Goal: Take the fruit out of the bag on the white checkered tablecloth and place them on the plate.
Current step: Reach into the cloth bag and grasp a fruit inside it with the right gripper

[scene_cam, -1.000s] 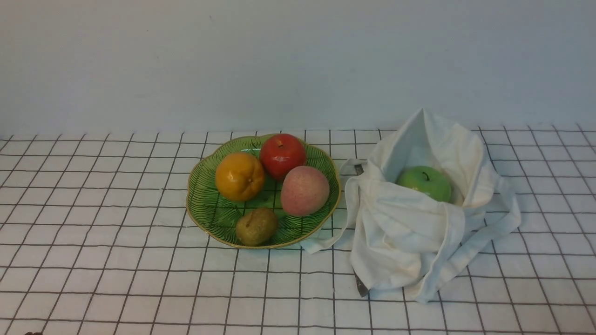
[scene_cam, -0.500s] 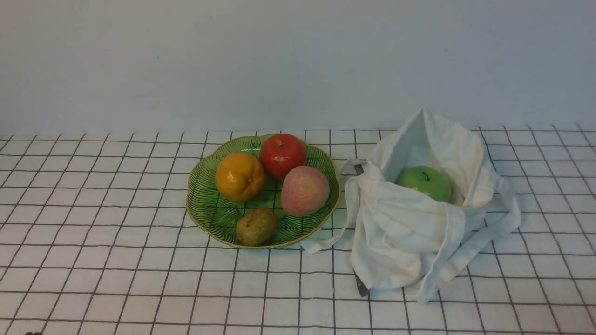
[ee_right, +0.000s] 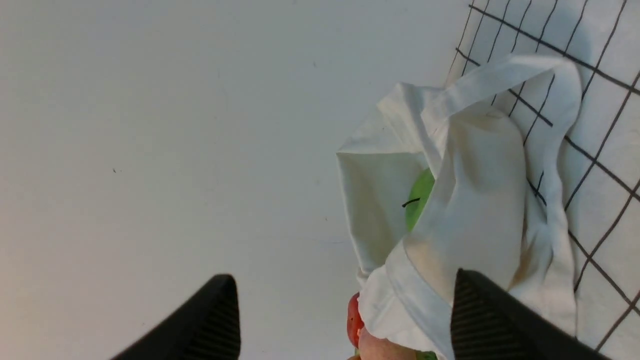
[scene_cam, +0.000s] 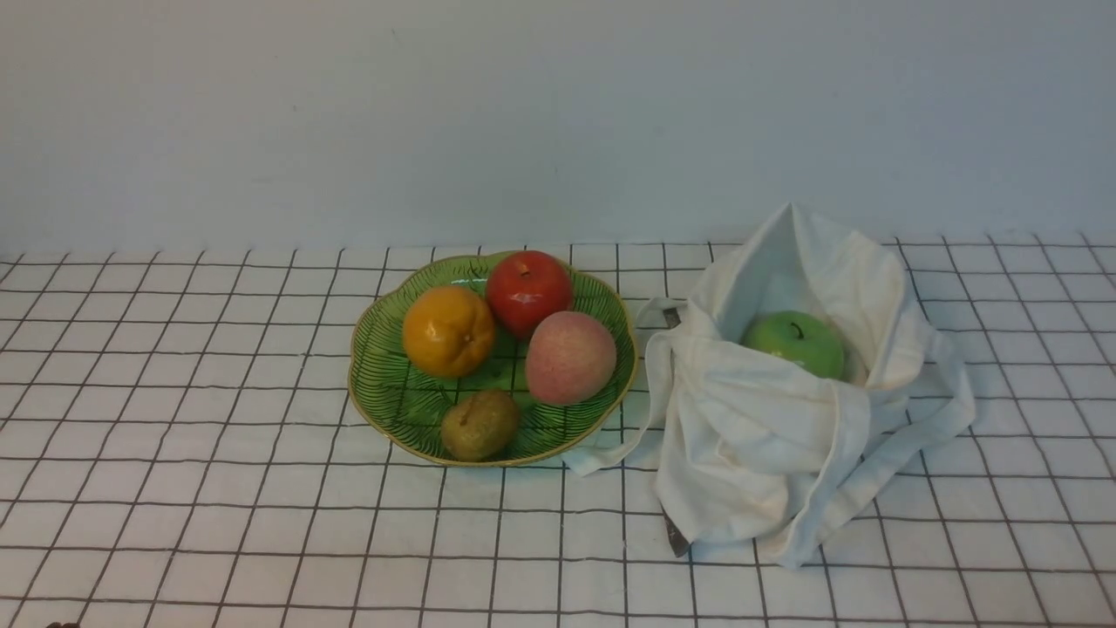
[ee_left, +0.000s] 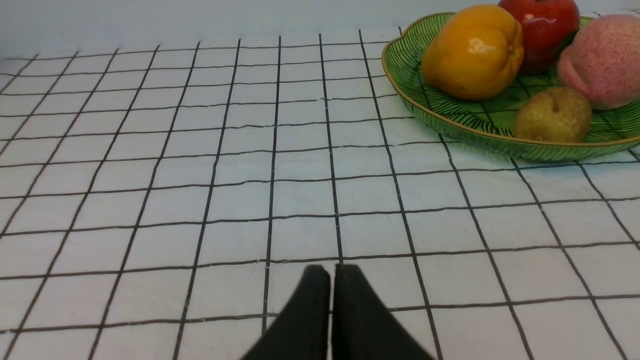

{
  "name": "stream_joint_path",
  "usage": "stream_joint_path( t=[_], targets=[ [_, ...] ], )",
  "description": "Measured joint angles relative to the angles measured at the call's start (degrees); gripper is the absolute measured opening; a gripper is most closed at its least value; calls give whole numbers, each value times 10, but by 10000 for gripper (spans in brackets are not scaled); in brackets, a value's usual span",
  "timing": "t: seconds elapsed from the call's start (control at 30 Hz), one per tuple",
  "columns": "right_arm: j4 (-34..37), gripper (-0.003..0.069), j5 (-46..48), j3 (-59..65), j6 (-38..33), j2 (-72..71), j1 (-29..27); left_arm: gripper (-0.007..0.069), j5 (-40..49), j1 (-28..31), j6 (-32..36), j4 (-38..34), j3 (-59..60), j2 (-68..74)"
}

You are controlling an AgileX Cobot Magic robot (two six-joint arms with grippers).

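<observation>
A glossy green apple (scene_cam: 795, 343) lies in the open mouth of the off-white cloth bag (scene_cam: 767, 436) on the white checkered tablecloth (scene_cam: 218, 453). In the right wrist view a sliver of the apple (ee_right: 419, 198) shows inside the bag (ee_right: 475, 210). The green leaf plate (scene_cam: 392, 397) stands left of the bag and also shows in the left wrist view (ee_left: 450, 127). My left gripper (ee_left: 331, 272) is shut and empty, low over the cloth, apart from the plate. My right gripper (ee_right: 345, 290) is open and empty, short of the bag. Neither gripper shows in the front view.
The plate holds an orange (scene_cam: 448, 331), a red apple (scene_cam: 528, 291), a peach (scene_cam: 570, 358) and a small olive-brown fruit (scene_cam: 480, 425). The bag's straps (scene_cam: 610, 449) trail toward the plate. A pale wall (scene_cam: 558, 113) stands behind the table.
</observation>
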Motion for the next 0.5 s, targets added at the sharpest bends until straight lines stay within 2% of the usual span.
stream_joint_path(
  t=[0.23,0.5],
  targets=[
    [0,513,-1,0,-75,0,0,-8,0,0,0,0,0,0],
    [19,513,4,0,-94,0,0,-8,0,0,0,0,0,0]
  ],
)
